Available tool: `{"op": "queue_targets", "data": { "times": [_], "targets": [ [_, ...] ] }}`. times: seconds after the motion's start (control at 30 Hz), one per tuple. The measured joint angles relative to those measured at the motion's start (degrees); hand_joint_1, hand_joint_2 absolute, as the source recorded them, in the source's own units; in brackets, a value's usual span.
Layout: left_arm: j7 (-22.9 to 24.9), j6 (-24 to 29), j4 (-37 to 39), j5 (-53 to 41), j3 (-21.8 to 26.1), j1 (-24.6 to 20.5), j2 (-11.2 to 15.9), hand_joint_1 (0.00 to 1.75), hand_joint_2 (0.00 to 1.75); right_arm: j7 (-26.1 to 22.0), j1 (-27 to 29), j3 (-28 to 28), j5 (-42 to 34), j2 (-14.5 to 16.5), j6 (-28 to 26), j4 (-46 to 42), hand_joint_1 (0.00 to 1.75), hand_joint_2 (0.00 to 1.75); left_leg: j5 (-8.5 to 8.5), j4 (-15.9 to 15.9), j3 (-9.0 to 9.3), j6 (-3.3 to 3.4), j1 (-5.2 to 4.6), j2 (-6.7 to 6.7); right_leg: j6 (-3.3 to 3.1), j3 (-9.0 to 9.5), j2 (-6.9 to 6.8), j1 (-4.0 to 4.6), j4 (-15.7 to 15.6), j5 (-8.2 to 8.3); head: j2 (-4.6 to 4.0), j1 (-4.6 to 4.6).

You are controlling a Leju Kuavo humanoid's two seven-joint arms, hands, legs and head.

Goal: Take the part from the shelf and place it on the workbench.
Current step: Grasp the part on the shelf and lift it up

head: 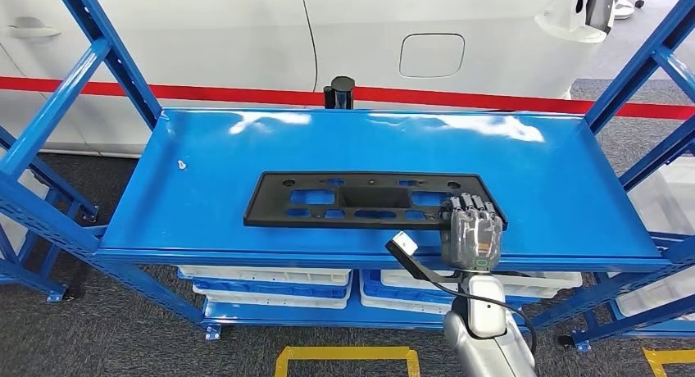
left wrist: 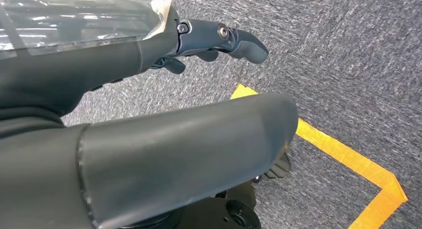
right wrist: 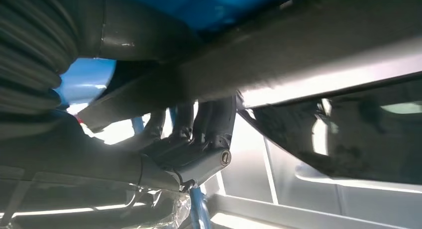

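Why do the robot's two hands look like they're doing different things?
The right hand is up at the blue shelf, fingers over the near right edge of the black part. The left hand hangs low over grey carpet and a yellow floor line. The right hand touches the part; the left hand holds nothing, fingers loosely curled. Both have dark fingers.

Black part (head: 361, 198), blue shelf (head: 205, 205)

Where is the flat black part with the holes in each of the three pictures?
Head view: black part lies flat on the blue shelf, right hand over its near right corner.
Left wrist view: not there.
Right wrist view: its dark edge crosses close above the fingers.
Shared landmark: the blue shelf.
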Motion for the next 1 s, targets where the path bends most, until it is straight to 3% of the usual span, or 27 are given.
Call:
{"op": "queue_targets", "data": {
  "times": [0.5, 0.63, 1.0],
  "targets": [
    [1.2, -0.1, 0.0, 0.1, -0.9, 0.0, 0.0, 0.0, 0.0, -0.9, -0.7, -1.0, 0.2, 0.1, -0.3, 0.1, 1.73, 1.75, -0.08, 0.0, 0.38, 0.15, 0.11, -0.04, 0.23, 0.0, -0.05, 0.03, 0.0, -0.13, 0.01, 0.0],
    [1.3, -0.2, 0.0, 0.1, -1.2, 0.0, 0.0, 0.0, 1.75, -0.8, -1.0, -1.2, 0.2, 0.1, -0.3, 0.1, 1.75, 1.75, -0.08, 0.0, 0.39, 0.15, 0.12, -0.04, 0.23, 0.01, -0.05, 0.03, 0.0, -0.14, 0.0, 0.0],
    [1.5, 0.1, 0.0, 0.8, -1.8, 0.0, 0.0, 0.0, 1.75, 3.7, -0.9, -0.1, 0.2, -1.4, -0.7, -0.8, 1.75, 1.75, -0.08, 0.0, 0.43, 0.15, 0.11, -0.09, 0.23, 0.05, -0.11, 0.03, 0.0, -0.13, 0.0, 0.0]
  ]
}}
